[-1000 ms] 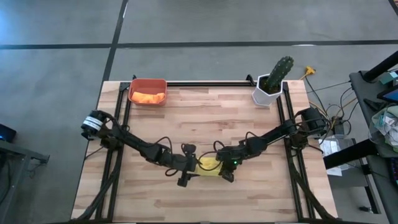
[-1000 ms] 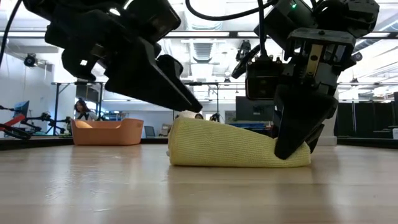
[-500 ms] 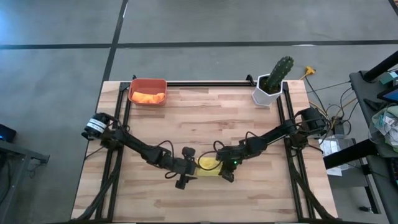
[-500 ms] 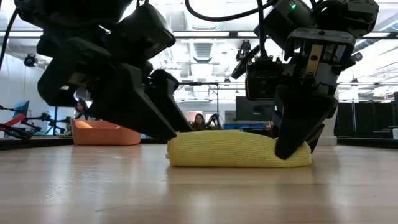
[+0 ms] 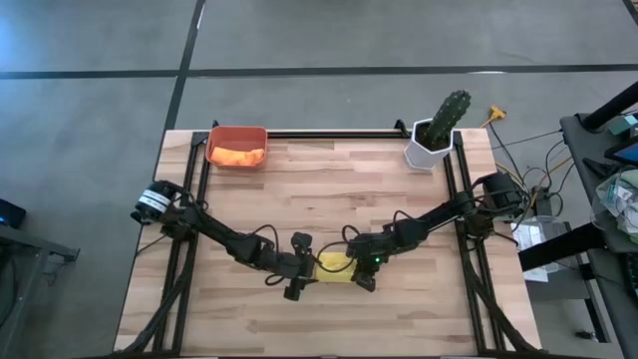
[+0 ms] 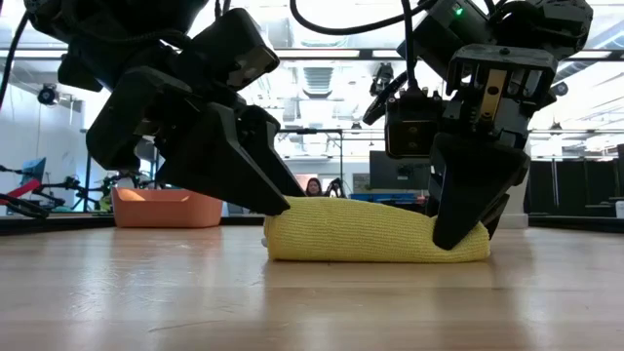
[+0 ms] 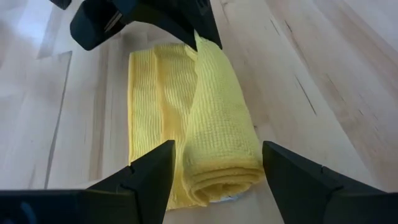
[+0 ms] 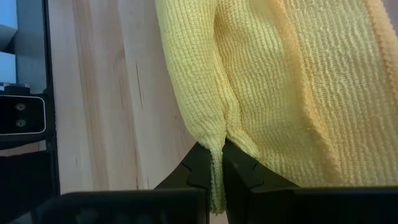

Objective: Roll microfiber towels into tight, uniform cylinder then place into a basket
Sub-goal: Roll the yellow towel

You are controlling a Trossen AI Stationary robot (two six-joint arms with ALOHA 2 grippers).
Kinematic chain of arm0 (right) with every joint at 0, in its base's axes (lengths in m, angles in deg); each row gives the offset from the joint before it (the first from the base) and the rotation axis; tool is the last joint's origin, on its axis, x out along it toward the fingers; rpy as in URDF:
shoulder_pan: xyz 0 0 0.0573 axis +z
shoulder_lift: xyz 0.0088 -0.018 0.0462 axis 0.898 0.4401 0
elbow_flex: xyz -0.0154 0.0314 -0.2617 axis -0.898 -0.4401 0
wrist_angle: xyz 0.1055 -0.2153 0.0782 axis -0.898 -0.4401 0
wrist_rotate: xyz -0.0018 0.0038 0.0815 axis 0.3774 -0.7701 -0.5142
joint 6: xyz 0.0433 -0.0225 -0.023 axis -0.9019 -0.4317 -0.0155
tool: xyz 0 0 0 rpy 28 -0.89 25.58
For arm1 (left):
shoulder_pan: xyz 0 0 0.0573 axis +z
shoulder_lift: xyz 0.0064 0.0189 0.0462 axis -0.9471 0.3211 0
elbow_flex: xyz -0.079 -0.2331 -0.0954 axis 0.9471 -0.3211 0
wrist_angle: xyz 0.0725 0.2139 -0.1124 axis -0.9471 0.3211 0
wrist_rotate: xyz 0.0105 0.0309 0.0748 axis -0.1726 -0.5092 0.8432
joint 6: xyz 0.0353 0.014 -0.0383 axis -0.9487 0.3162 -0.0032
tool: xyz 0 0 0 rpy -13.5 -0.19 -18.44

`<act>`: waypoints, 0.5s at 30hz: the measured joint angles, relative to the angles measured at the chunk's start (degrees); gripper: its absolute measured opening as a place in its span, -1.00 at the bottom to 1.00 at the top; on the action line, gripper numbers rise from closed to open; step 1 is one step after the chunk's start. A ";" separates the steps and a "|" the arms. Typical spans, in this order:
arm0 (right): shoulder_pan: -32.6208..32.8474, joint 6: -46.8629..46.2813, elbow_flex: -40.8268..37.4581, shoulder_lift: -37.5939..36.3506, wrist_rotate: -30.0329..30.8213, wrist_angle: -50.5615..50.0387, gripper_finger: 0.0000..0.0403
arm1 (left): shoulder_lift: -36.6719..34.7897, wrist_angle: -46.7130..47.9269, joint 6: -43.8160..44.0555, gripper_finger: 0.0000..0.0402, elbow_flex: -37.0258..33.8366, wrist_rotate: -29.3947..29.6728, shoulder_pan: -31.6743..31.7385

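Yellow towel [image 5: 335, 265] rolled, lying btwn both grippers
R gripper [image 5: 365, 282] pinches towel's R end; L gripper [image 5: 295, 282] part open, fingers at its L end, just above table [image 5: 329, 189]

— What sits on the light wooden table [image 5: 329, 199] at its far right corner?
— A white hexagonal pot [image 5: 429, 152] holding a green cactus [image 5: 450, 110], upright, touching the black rail [image 5: 329, 133] along the far edge.

— And around the table?
— Grey concrete floor [image 5: 100, 100] crossed by dark seams, a small yellow object [image 5: 494, 114] with cables [image 5: 523, 150] trailing right, and a cluttered dark bench [image 5: 608, 179] at the right edge.

— The room behind?
— Ceiling lights [image 6: 322, 73], dark monitors [image 6: 575, 185], and a seated person [image 6: 314, 186] far off, seen across the table.
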 joint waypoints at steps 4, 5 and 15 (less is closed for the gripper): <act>0.00 0.00 0.00 0.00 -0.01 0.02 -0.94 | 0.55 0.13 0.31 0.12 -0.01 -1.05 -0.12; 0.00 0.00 0.00 0.00 -0.02 0.02 -0.94 | 0.57 0.13 1.16 0.12 -0.02 -1.38 -0.26; 0.00 0.00 -0.01 0.00 -0.02 0.04 -0.94 | 0.72 -0.01 4.42 0.11 0.04 -1.27 -1.86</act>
